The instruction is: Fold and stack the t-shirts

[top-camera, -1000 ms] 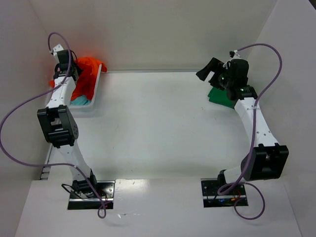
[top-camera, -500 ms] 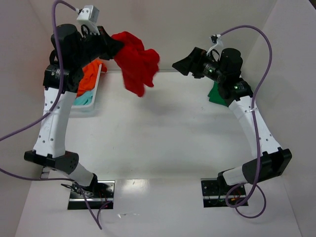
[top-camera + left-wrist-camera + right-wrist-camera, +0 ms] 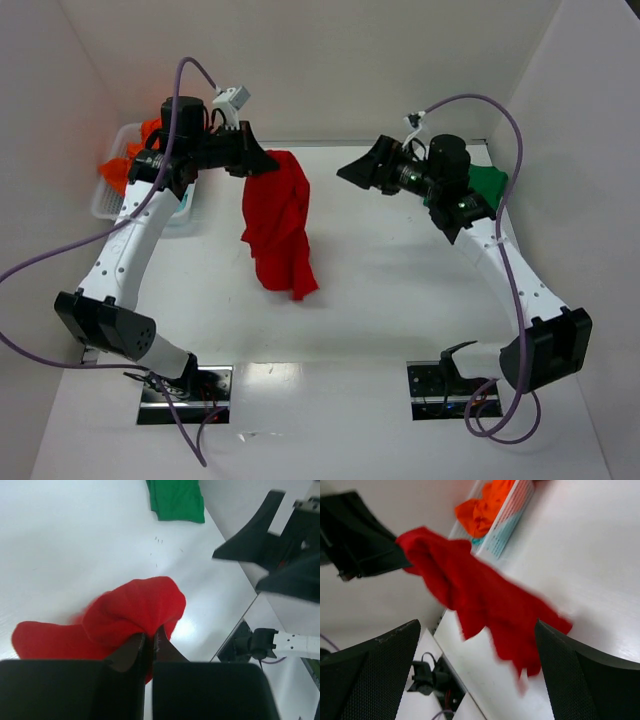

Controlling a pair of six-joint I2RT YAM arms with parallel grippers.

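A large red t-shirt (image 3: 280, 225) hangs bunched from my left gripper (image 3: 268, 163) over the middle of the table, its lower end near or on the surface. In the left wrist view the left gripper (image 3: 149, 635) is shut on a fold of the red t-shirt (image 3: 135, 610). My right gripper (image 3: 362, 170) is open, raised and pointed left at the shirt, a short way from it. The right wrist view shows the red t-shirt (image 3: 480, 595) beyond the wide-apart right gripper (image 3: 476, 630). A dark green t-shirt (image 3: 488, 183) lies flat at the back right, partly hidden by the right arm.
A white lattice basket (image 3: 110, 195) stands at the back left against the wall, with an orange t-shirt (image 3: 125, 170) in it. A bit of pale teal cloth (image 3: 479, 541) shows under the orange one. White walls close the table at the back and both sides.
My left arm pulled the red t-shirt out of the basket, swung it right and lowered it over the table's middle. My right gripper turned left toward it, uncovering more of the green t-shirt.
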